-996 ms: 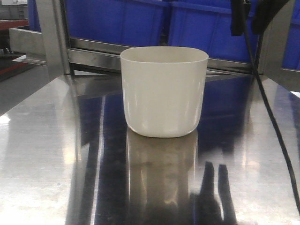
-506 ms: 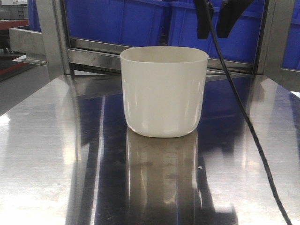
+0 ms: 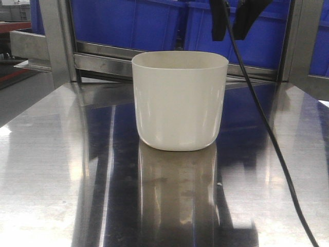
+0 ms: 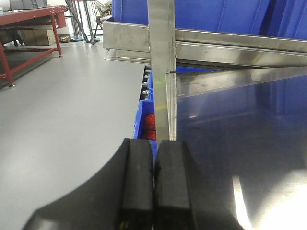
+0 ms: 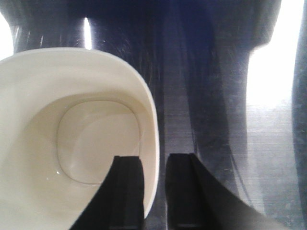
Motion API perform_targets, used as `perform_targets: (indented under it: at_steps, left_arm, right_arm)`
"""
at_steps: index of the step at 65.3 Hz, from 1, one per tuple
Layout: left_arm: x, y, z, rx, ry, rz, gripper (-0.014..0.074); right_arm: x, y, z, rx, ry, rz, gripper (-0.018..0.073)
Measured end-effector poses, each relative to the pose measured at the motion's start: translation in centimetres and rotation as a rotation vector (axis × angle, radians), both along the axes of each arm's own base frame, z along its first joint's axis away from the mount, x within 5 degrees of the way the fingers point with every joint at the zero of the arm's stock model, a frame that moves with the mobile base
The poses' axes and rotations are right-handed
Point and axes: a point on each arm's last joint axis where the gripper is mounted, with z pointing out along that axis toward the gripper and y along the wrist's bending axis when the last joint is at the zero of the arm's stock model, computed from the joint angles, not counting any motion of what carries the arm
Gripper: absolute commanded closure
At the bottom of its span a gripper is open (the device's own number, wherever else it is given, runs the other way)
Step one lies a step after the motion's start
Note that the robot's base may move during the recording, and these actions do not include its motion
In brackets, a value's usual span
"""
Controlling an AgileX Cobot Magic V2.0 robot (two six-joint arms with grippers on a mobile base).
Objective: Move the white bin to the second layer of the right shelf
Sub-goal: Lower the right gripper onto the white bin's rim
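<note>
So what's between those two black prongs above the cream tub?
Nothing; the rim of the rounded cream-white plastic tub is below the gap of the open right tool.

The left gripper (image 4: pixel 154 146) points forward, almost level, and its jaws are pressed together, pad against pad, with nothing between them. The right gripper (image 5: pixel 153 162) points down at a slant, its jaws parted with a narrow gap between
</note>
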Motion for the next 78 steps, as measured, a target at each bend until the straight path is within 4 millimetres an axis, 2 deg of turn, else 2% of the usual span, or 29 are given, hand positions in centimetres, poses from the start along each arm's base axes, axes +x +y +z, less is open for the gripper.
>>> perform_targets:
  at_steps: [16, 33, 50, 78]
  left_arm:
    - [0.0, 0.0, 0.0, 0.000, 0.000, 0.000, 0.0512]
    - [0.0, 0.0, 0.0, 0.000, 0.000, 0.000, 0.0512]
    - [0.0, 0.0, 0.0, 0.000, 0.000, 0.000, 0.0512]
    - [0.0, 0.0, 0.0, 0.000, 0.000, 0.000, 0.0512]
  right_arm:
    - [1.2, -0.5, -1.2, -0.014, 0.023, -0.031, 0.0302]
    - [1.9, 0.0, -2.5, -0.017, 0.050, -0.027, 0.0302]
    - [2.1, 0.3, -2.6, 0.009, 0.037, -0.016, 0.0302]
    - [2.8, 0.2, -4.1, -0.017, 0.078, -0.024, 0.0302]
